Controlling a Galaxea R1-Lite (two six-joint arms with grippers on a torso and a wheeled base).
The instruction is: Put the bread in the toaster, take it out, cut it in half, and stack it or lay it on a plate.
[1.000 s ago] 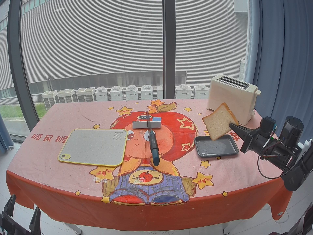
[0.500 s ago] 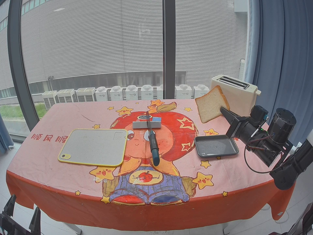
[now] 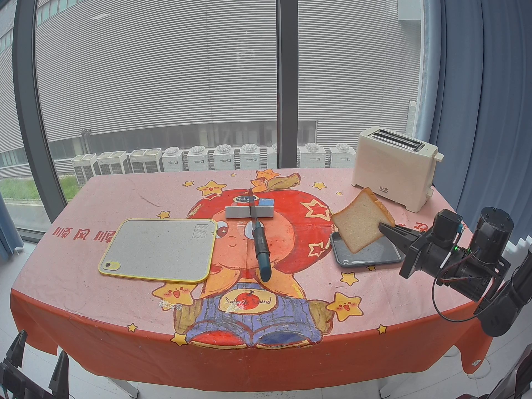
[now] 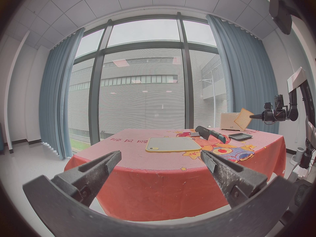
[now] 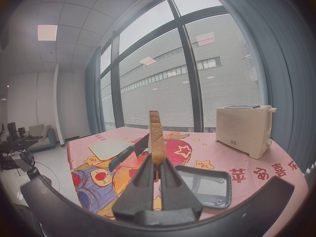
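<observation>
Right tool (image 3: 384, 227) is clamped shut on one corner of the bread (image 3: 361, 227). I read the slice as held in the air, on edge and tilted, at the far side of the tray (image 3: 385, 253); I cannot tell whether it hangs over the tray or just beside it. On the right wrist camera, the fingers (image 5: 142, 181) pinch the slice's lower edge.

The tray lies flat on the table (image 3: 88, 211) near the right edge. I see the toaster (image 3: 394, 167) at the far right corner, slots up, apart from the slice. At the table's middle, the knife (image 3: 259, 242) lies with its blade across a small grey block (image 3: 249, 211). Toward the left edge lies the cutting board (image 3: 159, 249).

I read the left tool (image 4: 161, 157) as spread wide and holding nothing, well off the table.
</observation>
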